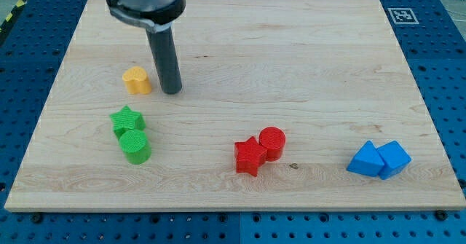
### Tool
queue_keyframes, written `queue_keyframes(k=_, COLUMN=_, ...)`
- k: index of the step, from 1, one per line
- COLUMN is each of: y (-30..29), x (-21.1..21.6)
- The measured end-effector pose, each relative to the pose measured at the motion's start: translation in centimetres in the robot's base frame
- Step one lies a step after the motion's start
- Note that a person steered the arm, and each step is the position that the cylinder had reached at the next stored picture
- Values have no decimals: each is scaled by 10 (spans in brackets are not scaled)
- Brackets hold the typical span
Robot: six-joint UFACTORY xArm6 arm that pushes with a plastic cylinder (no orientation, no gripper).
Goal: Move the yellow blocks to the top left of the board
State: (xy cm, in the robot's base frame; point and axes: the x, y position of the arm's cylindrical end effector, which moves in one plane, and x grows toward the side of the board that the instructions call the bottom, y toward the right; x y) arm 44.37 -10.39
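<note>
my tip (172,91) just right of heart block (136,79)

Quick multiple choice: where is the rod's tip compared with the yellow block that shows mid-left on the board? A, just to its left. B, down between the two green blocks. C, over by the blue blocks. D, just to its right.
D: my tip stands just to the view's right of the yellow heart-shaped block, with a narrow strip of board between them.
</note>
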Motion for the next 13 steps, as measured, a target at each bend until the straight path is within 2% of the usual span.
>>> queue_keyframes(k=1, y=-25, x=14)
queue_keyframes(k=3, y=-37, x=-8)
queue_keyframes(k=5, y=-62, x=15)
queue_keyframes(k=6, y=-64, x=-14)
queue_keyframes(k=10, y=-69, x=-25)
queue_keyframes(k=13, y=-62, x=-57)
